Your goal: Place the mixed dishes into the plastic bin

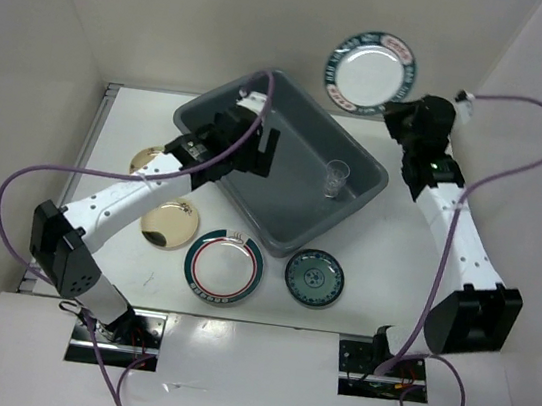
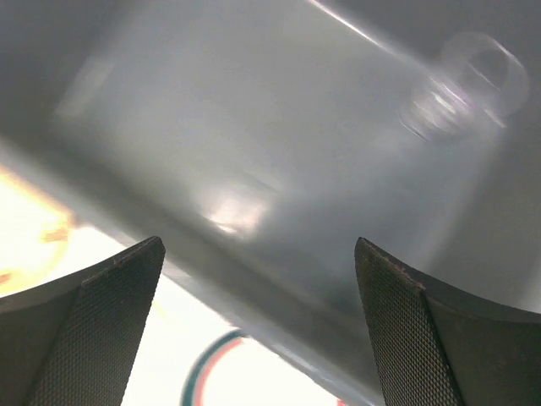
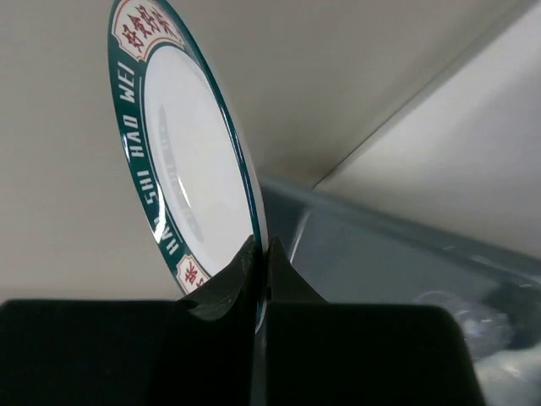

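Four plates (image 1: 224,267) lie on the white worktop (image 1: 381,279), with white walls (image 1: 53,31) around it.
The plastic bin (image 1: 288,190) stands mid-worktop with the clear cup (image 1: 336,179) inside; left jaws are spread above its edge, right jaws pinch a green-rimmed plate (image 1: 372,71) in the air.

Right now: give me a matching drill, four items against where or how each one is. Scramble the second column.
Column 1
1. clear cup
2. white plate with dark lettered rim
3. small teal plate
4. left pincer

Column 2
A. open, holding nothing
B. lying flat on the table
C. standing upright inside the plastic bin
D. clamped by its rim in the right pincer, up off the table

Pairs: 1-C, 2-D, 3-B, 4-A
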`<state>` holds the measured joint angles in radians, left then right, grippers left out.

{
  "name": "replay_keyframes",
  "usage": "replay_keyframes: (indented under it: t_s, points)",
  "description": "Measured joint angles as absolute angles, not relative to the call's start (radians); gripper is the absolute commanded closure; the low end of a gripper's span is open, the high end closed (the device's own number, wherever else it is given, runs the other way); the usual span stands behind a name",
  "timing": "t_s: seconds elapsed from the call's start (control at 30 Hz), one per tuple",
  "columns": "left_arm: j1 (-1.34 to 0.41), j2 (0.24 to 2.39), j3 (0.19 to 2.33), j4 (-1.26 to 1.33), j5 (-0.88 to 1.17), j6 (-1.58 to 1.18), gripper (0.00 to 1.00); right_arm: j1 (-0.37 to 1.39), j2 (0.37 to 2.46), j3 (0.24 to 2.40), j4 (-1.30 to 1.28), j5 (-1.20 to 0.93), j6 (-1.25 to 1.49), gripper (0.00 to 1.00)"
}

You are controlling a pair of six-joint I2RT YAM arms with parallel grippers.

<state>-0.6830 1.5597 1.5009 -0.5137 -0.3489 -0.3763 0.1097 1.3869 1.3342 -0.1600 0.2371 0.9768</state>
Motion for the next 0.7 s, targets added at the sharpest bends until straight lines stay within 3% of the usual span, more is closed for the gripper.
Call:
replay_keyframes:
  t_s: [0.2,0.37,0.7]
  points:
    - [-0.574,1.494,1.510,-0.564,-0.445,-0.371,0.00,0.284,1.662,1.574,-0.203,0.074,0.878,1.00]
    - [-0.534,1.414,1.465,-0.577,-0.441,-0.379,0.00,0.356,1.866,1.618,-0.283,0.019,0.838,1.00]
    - [-0.430,1.366,1.378,-0.566,-0.310,-0.424,0.00,0.392,2.044,1.706,-0.420,-0.015,0.817,1.00]
